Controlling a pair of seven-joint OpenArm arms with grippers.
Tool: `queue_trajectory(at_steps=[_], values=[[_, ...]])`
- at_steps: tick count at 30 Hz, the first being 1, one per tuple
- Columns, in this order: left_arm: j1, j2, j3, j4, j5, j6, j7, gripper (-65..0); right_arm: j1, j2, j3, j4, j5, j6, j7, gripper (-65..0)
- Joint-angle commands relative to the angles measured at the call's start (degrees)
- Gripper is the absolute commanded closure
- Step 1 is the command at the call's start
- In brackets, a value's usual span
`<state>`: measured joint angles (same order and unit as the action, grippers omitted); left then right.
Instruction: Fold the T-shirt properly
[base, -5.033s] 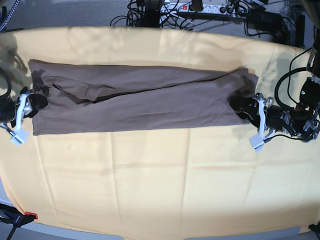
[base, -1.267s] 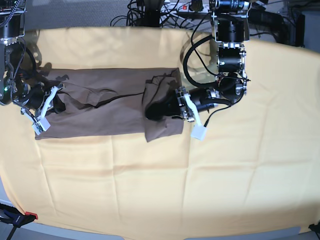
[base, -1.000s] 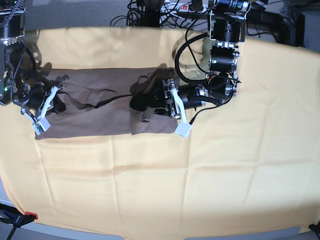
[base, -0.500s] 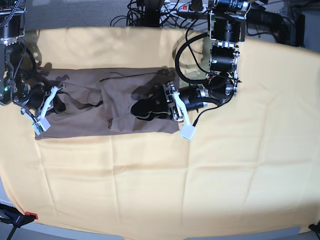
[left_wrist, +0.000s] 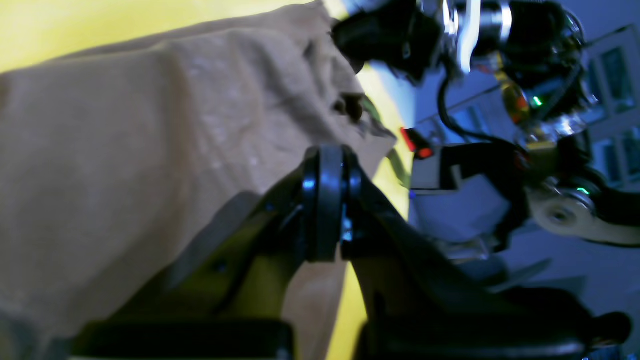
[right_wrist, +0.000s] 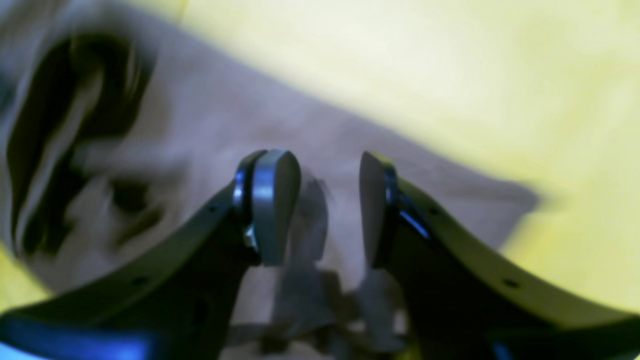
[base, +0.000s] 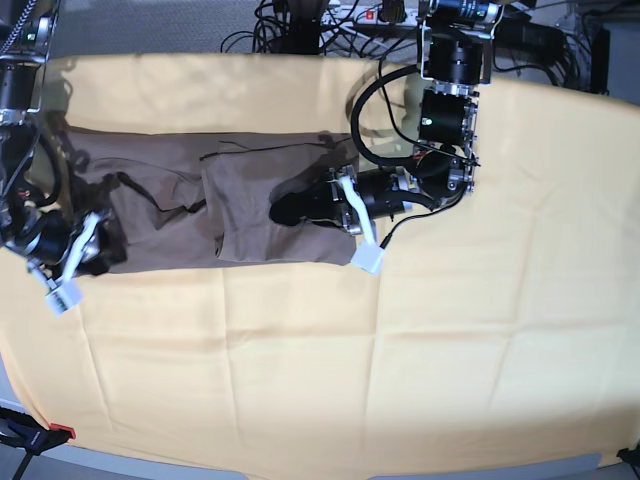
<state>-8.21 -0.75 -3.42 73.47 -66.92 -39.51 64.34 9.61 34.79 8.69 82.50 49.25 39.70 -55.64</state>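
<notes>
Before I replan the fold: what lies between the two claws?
In the base view only the T-shirt spans from the left claw to the right claw, on the yellow cloth.

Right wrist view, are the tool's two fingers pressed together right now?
No, the right tool stands open: a clear gap separates its fingers, with the taupe T-shirt visible between them.

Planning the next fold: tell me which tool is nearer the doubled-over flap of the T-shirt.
Left. The left tool sits over the folded flap of the T-shirt; the right tool is at the shirt's far end.
</notes>
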Motion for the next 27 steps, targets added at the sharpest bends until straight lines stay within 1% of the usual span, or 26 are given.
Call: queue_trajectory(at_steps=[1, 2, 4, 6, 9, 10, 12, 14, 17, 20, 22, 25, 27], values=[[-1.5, -0.9, -0.1, 1.0, -2.8, -0.5, -0.9, 0.0, 0.7, 1.4, 2.5, 0.8, 0.7, -0.3, 1.0, -29.8], [-1.8, -1.7, -0.1, 1.0, -3.9, -0.5, -0.9, 0.0, 0.7, 1.4, 4.7, 0.8, 1.0, -0.9, 1.0, -32.4], [-2.5, -3.1, -0.1, 1.0, -4.1, -0.5, -0.9, 0.0, 0.4, 1.4, 9.4, 0.8, 2.0, -1.2, 0.0, -36.1], [-3.2, -4.4, -0.1, 1.0, -4.1, -0.5, -0.9, 0.0, 0.3, 1.4, 13.9, 0.7, 4.4, -1.3, -3.9, -36.5], [-3.4, -6.3, -0.1, 1.0, -4.1, -0.5, -0.9, 0.0, -1.6, 1.4, 20.2, 0.7, 11.5, -1.4, -10.5, -36.5], [-3.4, -7.0, -0.1, 1.0, -4.1, -0.5, -0.9, 0.0, -2.8, 1.4, 21.8, 0.7, 13.3, -1.8, -11.7, -36.6], [-3.4, -8.7, -0.1, 1.0, -4.1, -0.5, -0.9, 0.0, -5.6, 1.3, 24.0, 0.7, 14.0, -3.1, -12.0, -38.6], [-3.5, -10.5, -0.1, 1.0, -4.1, -0.5, -0.9, 0.0, -8.2, 0.8, 25.4, 0.7, 13.7, -4.3, -12.0, -40.9], [-3.4, -12.9, -0.1, 1.0, -4.2, -0.5, -0.9, 0.0, -11.8, -0.6, 26.0, 0.7, 13.8, -4.9, -12.0, -40.9], [-3.4, -15.6, -0.1, 1.0, -4.8, -0.5, -0.9, 0.0, -14.0, -2.6, 26.0, 0.7, 13.7, -5.0, -11.9, -40.9], [-3.4, -18.1, -0.1, 1.0, -6.4, -0.5, -0.7, 0.0, -14.2, -4.5, 26.0, 0.5, 13.1, -5.7, -11.8, -40.9], [-3.4, -21.9, -0.1, 1.0, -9.8, -0.5, 1.3, 0.0, -14.2, -7.5, 26.0, -1.1, 9.6, -7.6, -9.6, -40.9], [-3.4, -23.8, -0.1, 1.0, -12.2, -0.5, 2.9, 0.0, -14.2, -8.8, 26.0, -3.2, 9.0, -7.8, -8.4, -40.9]])
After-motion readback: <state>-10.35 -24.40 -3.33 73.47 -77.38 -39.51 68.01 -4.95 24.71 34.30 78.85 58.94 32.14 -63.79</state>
